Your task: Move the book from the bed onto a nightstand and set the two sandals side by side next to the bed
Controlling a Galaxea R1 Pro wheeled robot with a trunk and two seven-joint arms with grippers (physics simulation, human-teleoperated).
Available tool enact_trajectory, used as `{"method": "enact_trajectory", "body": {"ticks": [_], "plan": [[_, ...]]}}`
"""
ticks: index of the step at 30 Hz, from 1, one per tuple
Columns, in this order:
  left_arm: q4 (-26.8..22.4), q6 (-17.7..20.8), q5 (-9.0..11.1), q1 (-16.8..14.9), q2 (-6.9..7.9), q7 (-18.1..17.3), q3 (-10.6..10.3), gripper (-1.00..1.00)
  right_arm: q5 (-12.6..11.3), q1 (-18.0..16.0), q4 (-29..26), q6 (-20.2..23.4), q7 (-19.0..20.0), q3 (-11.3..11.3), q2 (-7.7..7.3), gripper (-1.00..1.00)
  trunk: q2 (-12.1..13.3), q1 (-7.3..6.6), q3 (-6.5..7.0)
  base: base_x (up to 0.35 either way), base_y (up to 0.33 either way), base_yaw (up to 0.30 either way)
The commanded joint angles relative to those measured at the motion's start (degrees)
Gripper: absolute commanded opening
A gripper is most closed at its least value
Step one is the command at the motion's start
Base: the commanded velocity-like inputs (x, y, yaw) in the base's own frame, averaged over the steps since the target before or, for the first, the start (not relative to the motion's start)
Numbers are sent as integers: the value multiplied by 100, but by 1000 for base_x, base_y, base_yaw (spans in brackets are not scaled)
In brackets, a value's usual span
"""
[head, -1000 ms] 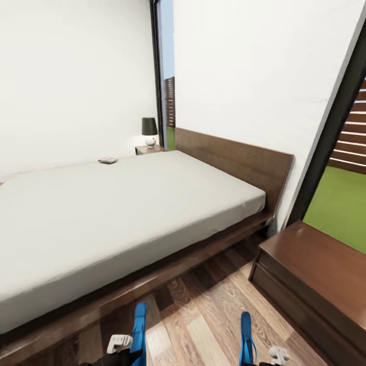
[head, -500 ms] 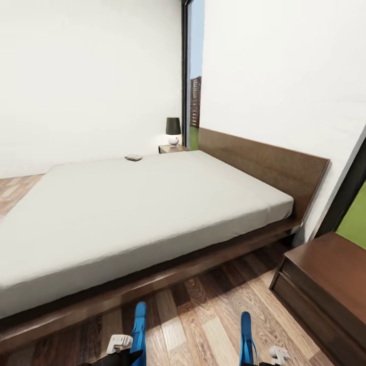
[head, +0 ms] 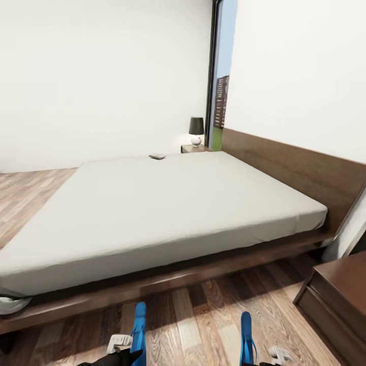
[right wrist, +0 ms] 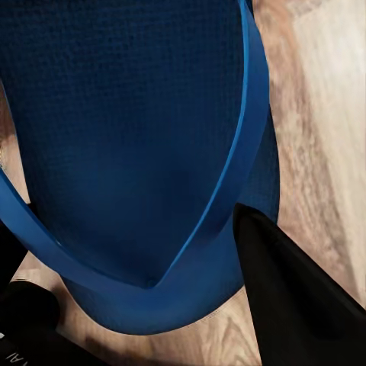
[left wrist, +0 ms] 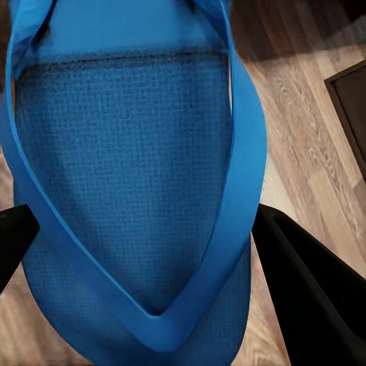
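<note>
**Sandals in both grippers at the bedside**

Head view: bright blue flat flip-flop sandals, one at the left gripper (head: 133, 351) and one at the right gripper (head: 252, 356), stand edge-up over the wood-plank floor (head: 198, 330). Beyond the fingers lies the large low bed (head: 168, 203) with plain white mattress, dark brown platform frame and brown headboard. The small grey-white paperback book (head: 157, 156) rests on the mattress's far edge, well apart from both grippers. Just past it stands the small dark reddish-brown wooden nightstand (head: 195, 148), bearing a dark-shaded lamp with a white round base (head: 196, 131). A long low dark wood cabinet (head: 338, 300) sits on the right gripper's side.

Left wrist view: the left blue sandal (left wrist: 130, 191) lies between the black fingers (left wrist: 305, 297), which are clamped on its sole.

Right wrist view: the right blue sandal (right wrist: 130, 152) is gripped likewise between black fingers (right wrist: 290, 297), above the planks.
</note>
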Motion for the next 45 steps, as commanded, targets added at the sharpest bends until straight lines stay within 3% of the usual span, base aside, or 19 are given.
{"method": "enact_trajectory", "body": {"ticks": [1,24,45], "plan": [[1,26,58,-5,5,-6,-39,-100,29,0,-11,53,28,-50,0,-100,-2,-1,-5,0,0,292],[1,26,58,-4,5,-6,-39,-100,21,-3,-11,53,28,-50,2,-100,-2,-1,-5,0,0,284],[-1,29,57,-2,5,-6,-36,-100,12,-2,-11,53,36,-50,-1,-100,-2,-1,-5,0,0,10]]}}
